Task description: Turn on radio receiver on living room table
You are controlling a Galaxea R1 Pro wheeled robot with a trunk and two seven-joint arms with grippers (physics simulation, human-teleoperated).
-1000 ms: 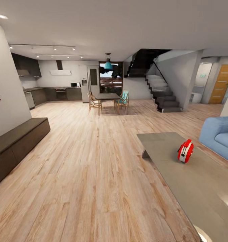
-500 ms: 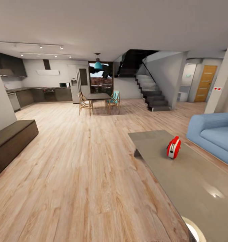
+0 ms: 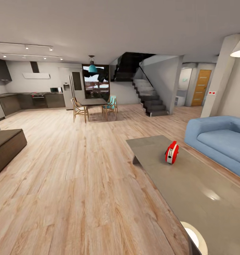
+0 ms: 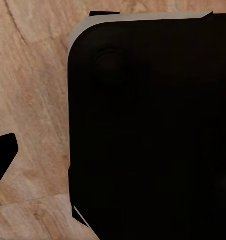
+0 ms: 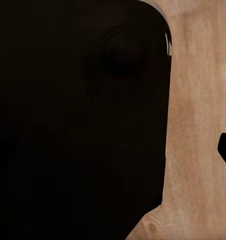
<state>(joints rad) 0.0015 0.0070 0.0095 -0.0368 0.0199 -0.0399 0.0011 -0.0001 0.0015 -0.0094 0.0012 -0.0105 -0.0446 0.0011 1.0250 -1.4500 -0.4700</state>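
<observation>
**Radio in sight on the low grey worktop**

Head view: the radio receiver [image 3: 172, 152] stands upright on the worktop [image 3: 190, 187], a low glossy grey table, near its far end. It is red with a white edge band, and it shows its narrow side to the camera. Beyond the worktop, on the side away from the open floor, is a blue sofa [image 3: 219, 140]. A round white lamp top [image 3: 195, 239] is at the near end of the worktop. Light wood floor [image 3: 74, 177] runs from the worktop to a dark dining table [image 3: 92, 102] with wooden and teal chairs, far behind the radio. A staircase [image 3: 150, 99] rises beyond it.

Left wrist view: a large black body [image 4: 153, 125] with a pale rim sits over the wood floor. I cannot tell the state of the left end effector.

Right wrist view: a similar black body [image 5: 78, 115] covers the wood floor. The state of the right end effector also cannot be told.
</observation>
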